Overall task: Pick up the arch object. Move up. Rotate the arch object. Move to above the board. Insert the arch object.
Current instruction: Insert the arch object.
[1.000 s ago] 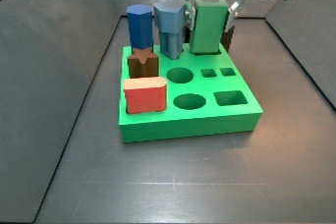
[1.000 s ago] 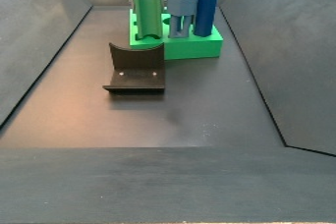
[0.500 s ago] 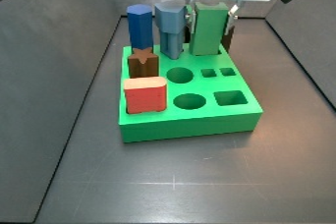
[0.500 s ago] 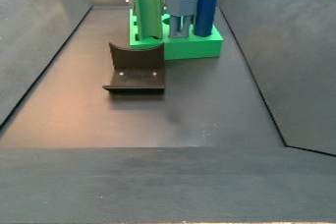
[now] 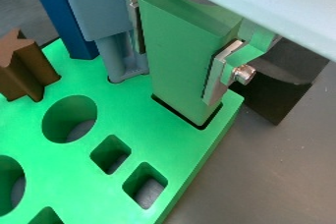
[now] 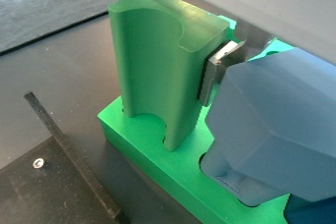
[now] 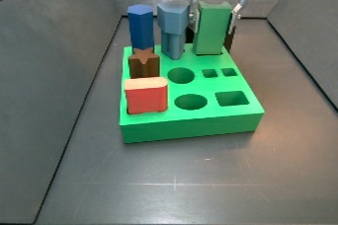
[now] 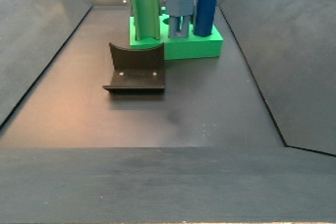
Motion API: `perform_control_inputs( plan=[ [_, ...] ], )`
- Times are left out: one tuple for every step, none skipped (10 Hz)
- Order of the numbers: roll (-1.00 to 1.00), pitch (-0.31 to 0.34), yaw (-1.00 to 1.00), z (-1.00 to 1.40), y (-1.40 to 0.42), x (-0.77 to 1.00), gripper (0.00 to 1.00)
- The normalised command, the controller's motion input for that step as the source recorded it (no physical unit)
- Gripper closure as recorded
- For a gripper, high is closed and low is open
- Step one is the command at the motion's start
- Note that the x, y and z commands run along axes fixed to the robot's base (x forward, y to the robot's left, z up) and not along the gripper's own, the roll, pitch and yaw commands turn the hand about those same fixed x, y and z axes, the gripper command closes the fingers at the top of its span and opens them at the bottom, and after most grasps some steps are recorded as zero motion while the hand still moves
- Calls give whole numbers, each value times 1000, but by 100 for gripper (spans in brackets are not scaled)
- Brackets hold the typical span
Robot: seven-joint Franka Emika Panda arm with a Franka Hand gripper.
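Arch (image 7: pixel 209 30), a tall green block with one scooped face, stands upright in a slot at the one-o'clock corner of the green board (image 7: pixel 211 122) in a side view. The end effector (image 5: pixel 178 46) grips the arch from above, a silver finger (image 5: pixel 226 66) pressed to its side. It appears seated, though the slot's depth is hidden. Two blue prisms (image 7: pixel 171 30) stand at the arch's nine o'clock. The dark fixture (image 8: pixel 136 68) sits on the floor near the board.

My gripper (image 5: pixel 180 46), jaws clamped on green arch object (image 5: pixel 175 71), upright in board (image 5: pixel 79 164) slot, nr grey-blue prism (image 5: pixel 105 17).
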Motion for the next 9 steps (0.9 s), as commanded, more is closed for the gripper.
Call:
perform_control_inputs(
  plan=[
    [-323,-27,-137,-237,3,0,100],
    [-317,-39,-40,-211,0,0,100],
    [-293,-49,0,-163,-9,0,100],
    [-221,-24,49,-180,-86,0,100],
    [-214,-10,109,-134,-83,20,100],
    [-186,-19,131,0,-71,49,100],
    [-71,-4,80,106,0,43,100],
    [-156,-50,206,0,23,0,100],
    [-257,-77,383,-17,26,0,100]
  ],
)
